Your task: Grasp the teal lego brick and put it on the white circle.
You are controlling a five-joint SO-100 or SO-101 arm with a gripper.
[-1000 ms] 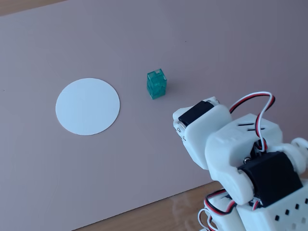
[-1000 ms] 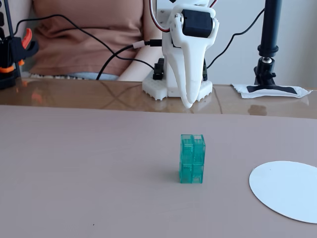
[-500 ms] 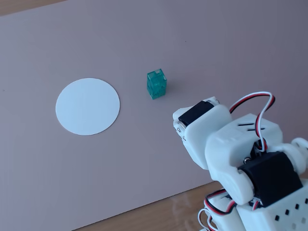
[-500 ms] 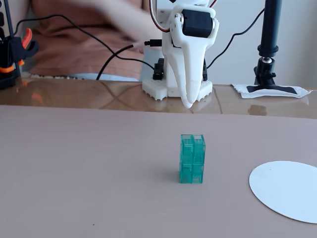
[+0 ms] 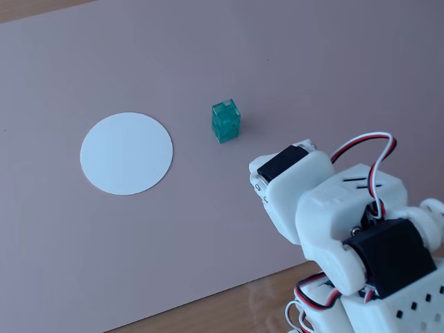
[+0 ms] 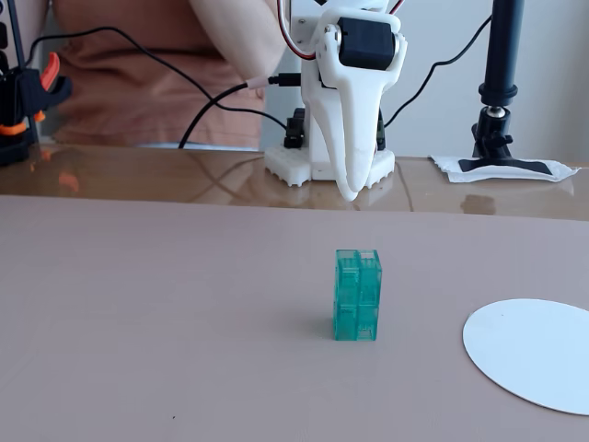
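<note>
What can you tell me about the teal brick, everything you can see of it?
The teal brick is a small translucent green-blue plastic block, taller than wide, with lighter edges and seams suggesting stacked pieces. It stands upright on the pinkish mat, casting a small shadow. Nothing touches it: the white circle lies apart to one side, and the gripper hangs behind it, clear of it.

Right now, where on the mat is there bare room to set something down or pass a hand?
Most of the mat is bare: all around the white circle and behind the teal lego brick. The gap between brick and circle is narrow. The gripper crowds the arm's side.
</note>
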